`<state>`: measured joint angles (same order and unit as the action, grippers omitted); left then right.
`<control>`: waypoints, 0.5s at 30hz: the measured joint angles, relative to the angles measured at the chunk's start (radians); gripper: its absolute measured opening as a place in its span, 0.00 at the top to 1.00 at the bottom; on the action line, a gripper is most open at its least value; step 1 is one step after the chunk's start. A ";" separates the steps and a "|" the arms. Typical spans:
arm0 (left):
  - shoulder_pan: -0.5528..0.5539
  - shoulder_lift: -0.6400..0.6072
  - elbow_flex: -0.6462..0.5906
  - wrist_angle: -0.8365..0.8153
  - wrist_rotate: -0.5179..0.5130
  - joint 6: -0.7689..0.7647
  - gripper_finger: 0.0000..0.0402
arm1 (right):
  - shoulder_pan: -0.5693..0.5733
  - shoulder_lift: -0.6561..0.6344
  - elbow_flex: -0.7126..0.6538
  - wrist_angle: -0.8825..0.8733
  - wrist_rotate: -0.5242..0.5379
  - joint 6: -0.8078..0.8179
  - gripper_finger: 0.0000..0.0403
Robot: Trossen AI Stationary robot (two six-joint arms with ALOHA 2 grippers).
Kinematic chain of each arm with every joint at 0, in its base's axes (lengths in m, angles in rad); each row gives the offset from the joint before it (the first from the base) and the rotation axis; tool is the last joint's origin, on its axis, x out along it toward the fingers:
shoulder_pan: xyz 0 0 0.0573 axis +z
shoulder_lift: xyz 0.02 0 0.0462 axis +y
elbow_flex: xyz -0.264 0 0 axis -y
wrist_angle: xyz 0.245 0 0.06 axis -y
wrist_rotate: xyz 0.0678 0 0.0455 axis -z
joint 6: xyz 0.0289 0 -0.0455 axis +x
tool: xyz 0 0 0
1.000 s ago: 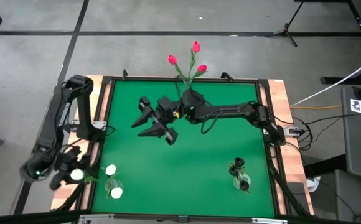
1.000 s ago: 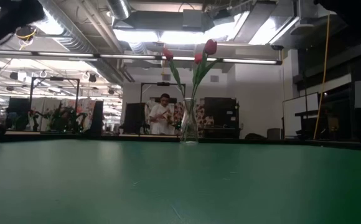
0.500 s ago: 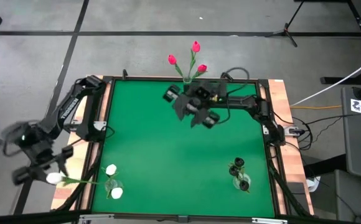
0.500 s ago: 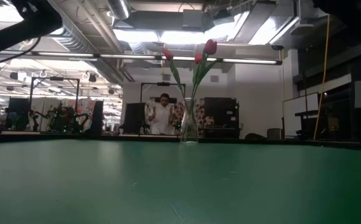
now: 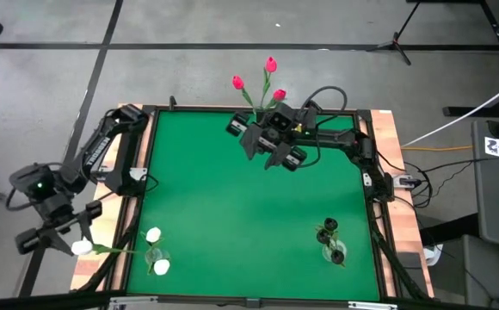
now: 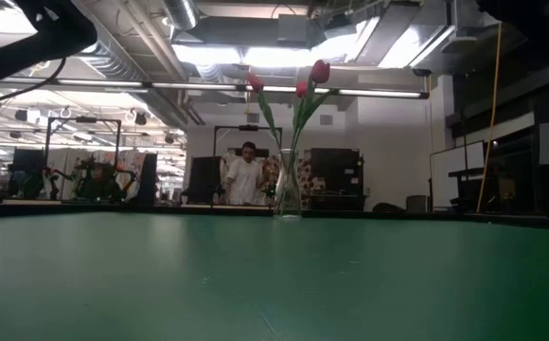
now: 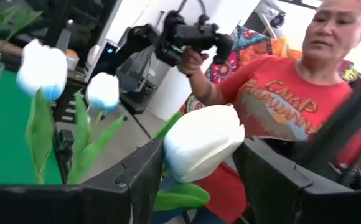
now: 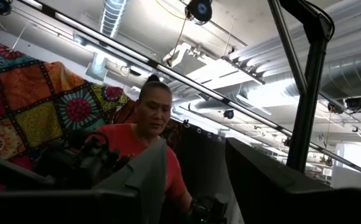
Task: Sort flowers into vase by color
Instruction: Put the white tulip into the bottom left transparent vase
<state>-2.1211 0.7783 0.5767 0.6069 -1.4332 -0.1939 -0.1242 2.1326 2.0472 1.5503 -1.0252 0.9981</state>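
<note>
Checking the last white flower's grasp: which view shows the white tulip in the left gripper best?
The left wrist view: the white tulip fills the picture between the left gripper's fingers. The high view shows it small, at the table's left edge. The low view and right wrist view do not show it.

We note a green table top [image 5: 249, 215] with wooden side rails [image 5: 396, 215], grey floor around; a person in a red shirt [image 7: 286, 106] stands nearby.
</note>
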 joint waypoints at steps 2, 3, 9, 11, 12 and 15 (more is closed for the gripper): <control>0.029 -0.008 -0.019 -0.027 0.023 -0.064 0.49 | 0.000 0.000 0.000 0.001 0.000 0.000 0.59; 0.042 -0.009 -0.028 -0.033 0.039 -0.095 0.49 | 0.000 0.000 0.000 0.001 0.000 0.000 0.59; 0.114 -0.030 -0.091 -0.050 0.094 -0.197 0.49 | 0.000 0.000 0.000 0.000 0.000 0.000 0.59; 0.138 -0.047 -0.102 -0.051 0.125 -0.199 0.49 | 0.000 0.001 0.000 0.000 0.000 0.000 0.59; 0.149 -0.057 -0.105 -0.050 0.142 -0.188 0.49 | 0.000 0.001 0.000 0.000 0.000 0.000 0.59; 0.184 -0.089 -0.120 -0.049 0.185 -0.154 0.49 | 0.000 0.001 0.000 0.000 0.000 0.000 0.59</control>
<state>-1.9374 0.6891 0.4565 0.5579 -1.2484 -0.3476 -0.1242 2.1334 2.0472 1.5505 -1.0252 0.9978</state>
